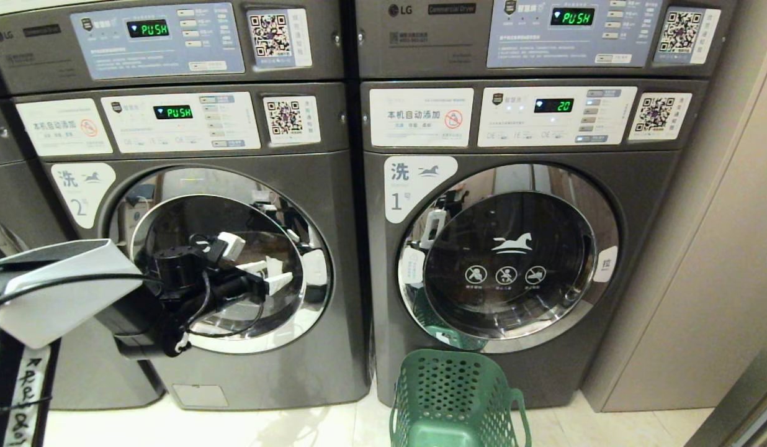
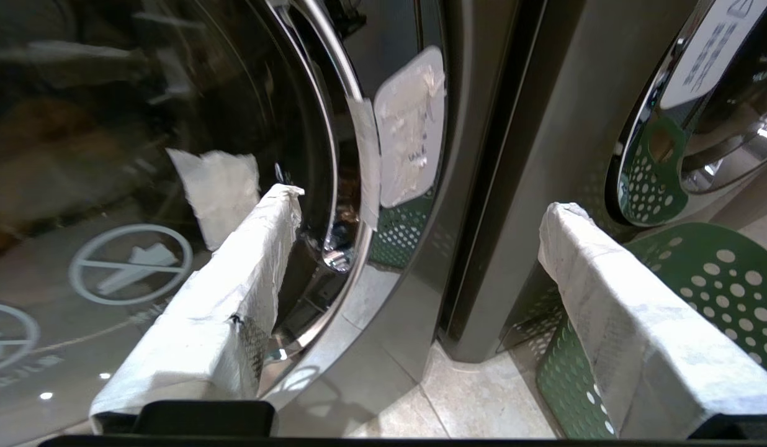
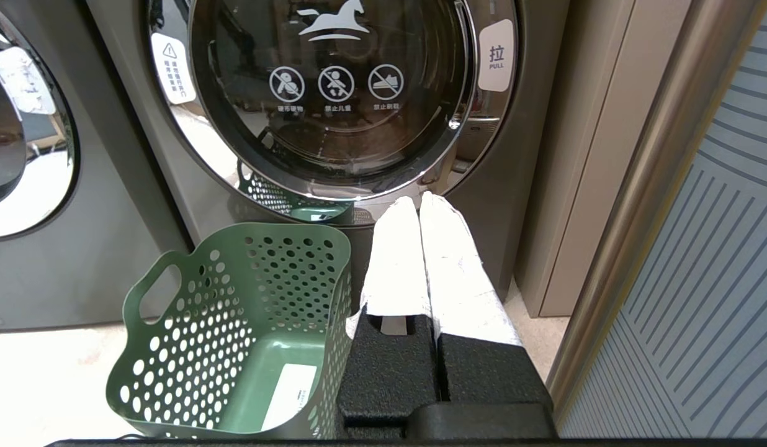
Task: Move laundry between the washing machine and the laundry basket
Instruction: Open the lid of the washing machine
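Washers: two grey LG machines stand side by side before you, the number 2 washer on your left and the number 1 washer on your right, both doors shut.
Basket: the green laundry basket stands on the floor just in front of the number 1 washer, below its door; the right wrist view shows it holding no clothes, only a white label on its bottom.
Laundry: none is visible; what lies behind either dark door glass cannot be told.
Left jaws: your left gripper is raised in front of the number 2 washer's door with its jaws spread wide and holding nothing.
Key relation: from the left jaws, the door's white tab sits on the rim side nearer the number 1 washer, ahead of the gap between the fingers; the rim there runs up and down.
Right jaws: your right gripper hangs low beside the basket, jaws pressed together and empty, pointing at the number 1 washer.
Nearer arm: the left arm is nearer the number 2 door, the right arm nearer the basket and the number 1 door.
Writing: "LG", "PUSH" on the left displays, "20" on the number 1 washer's display, "PULL" on its door tab.
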